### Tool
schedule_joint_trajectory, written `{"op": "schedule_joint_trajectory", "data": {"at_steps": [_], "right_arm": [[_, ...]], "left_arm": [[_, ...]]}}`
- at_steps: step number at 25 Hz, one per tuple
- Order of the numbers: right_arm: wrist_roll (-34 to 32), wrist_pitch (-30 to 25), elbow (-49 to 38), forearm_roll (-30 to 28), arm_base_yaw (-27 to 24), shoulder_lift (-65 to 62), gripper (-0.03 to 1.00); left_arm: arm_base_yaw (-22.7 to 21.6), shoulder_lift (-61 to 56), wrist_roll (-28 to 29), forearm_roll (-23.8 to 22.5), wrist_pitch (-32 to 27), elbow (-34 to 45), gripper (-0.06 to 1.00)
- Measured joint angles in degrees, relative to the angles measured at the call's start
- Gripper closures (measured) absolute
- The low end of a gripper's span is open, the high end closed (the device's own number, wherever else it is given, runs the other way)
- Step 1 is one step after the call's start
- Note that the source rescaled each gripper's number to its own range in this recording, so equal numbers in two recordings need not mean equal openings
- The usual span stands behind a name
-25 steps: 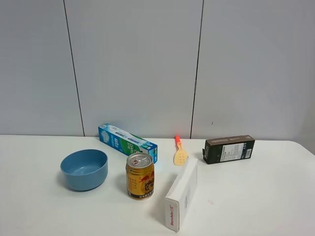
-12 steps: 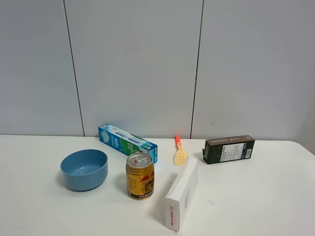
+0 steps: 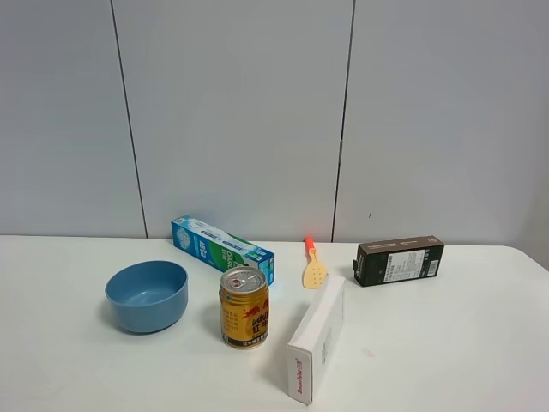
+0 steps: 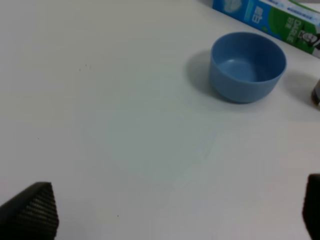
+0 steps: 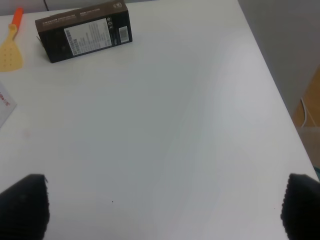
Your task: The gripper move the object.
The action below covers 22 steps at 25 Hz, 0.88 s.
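Left gripper (image 4: 165,220) fingertips spread wide apart over bare white table (image 4: 125,140); right gripper (image 5: 160,210) likewise parted, empty. Gold-yellow drink can with silver pull-tab top (image 3: 244,306) upright, between round blue bowl (image 3: 147,295) and long white box (image 3: 316,337), near blue-green carton (image 3: 221,247).

Black textured end effector (image 4: 170,220) fingertips (image 4: 30,212)

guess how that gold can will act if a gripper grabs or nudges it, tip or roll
The gold can stands upright, so a high nudge could tip it, and its round body would probably roll. Its glossy side may be slippery. The pull tab looks unopened, so it is likely full and heavy.
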<state>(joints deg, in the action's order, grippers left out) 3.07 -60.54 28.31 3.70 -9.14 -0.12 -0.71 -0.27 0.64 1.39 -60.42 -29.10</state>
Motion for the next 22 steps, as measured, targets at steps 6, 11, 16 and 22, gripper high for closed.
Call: {"op": "schedule_joint_trajectory", "data": {"at_steps": [6,11,16,22], "right_arm": [[0.00,0.00,0.00,0.00,0.00,0.00,0.15],[0.00,0.00,0.00,0.00,0.00,0.00,0.15],[0.00,0.00,0.00,0.00,0.00,0.00,0.15],[0.00,0.00,0.00,0.00,0.00,0.00,0.15]], "left_arm": [[0.00,0.00,0.00,0.00,0.00,0.00,-0.06],[0.00,0.00,0.00,-0.06,0.00,0.00,-0.06],[0.00,0.00,0.00,-0.06,0.00,0.00,-0.06],[0.00,0.00,0.00,-0.06,0.00,0.00,-0.06]]}}
